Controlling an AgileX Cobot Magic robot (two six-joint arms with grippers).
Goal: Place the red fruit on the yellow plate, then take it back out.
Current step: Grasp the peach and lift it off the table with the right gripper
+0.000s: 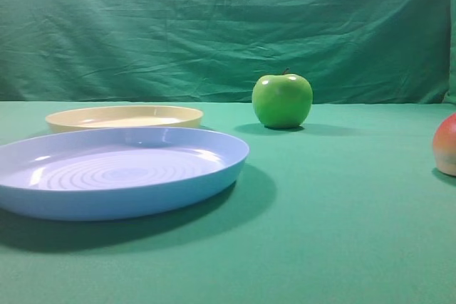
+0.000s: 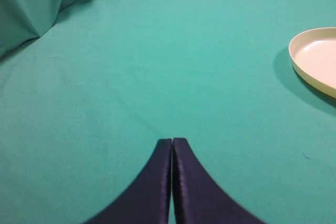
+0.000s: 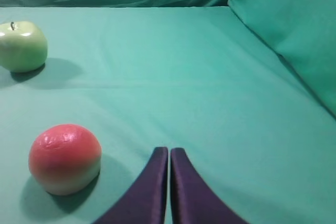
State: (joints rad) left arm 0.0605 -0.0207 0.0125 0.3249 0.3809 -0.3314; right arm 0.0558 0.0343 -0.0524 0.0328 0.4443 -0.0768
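Observation:
The red fruit, red-pink above and cream below, rests on the green cloth to the left of my right gripper, apart from it; it shows cut off at the right edge of the exterior view. That gripper is shut and holds nothing. The yellow plate lies at the back left with nothing on it, and its rim shows at the right of the left wrist view. Over bare cloth, my left gripper is shut and holds nothing. Neither gripper appears in the exterior view.
A large light blue plate with concentric rings lies in front of the yellow one. A glossy green apple stands mid-table, also in the right wrist view. Green cloth rises as a backdrop behind and folds up at both sides.

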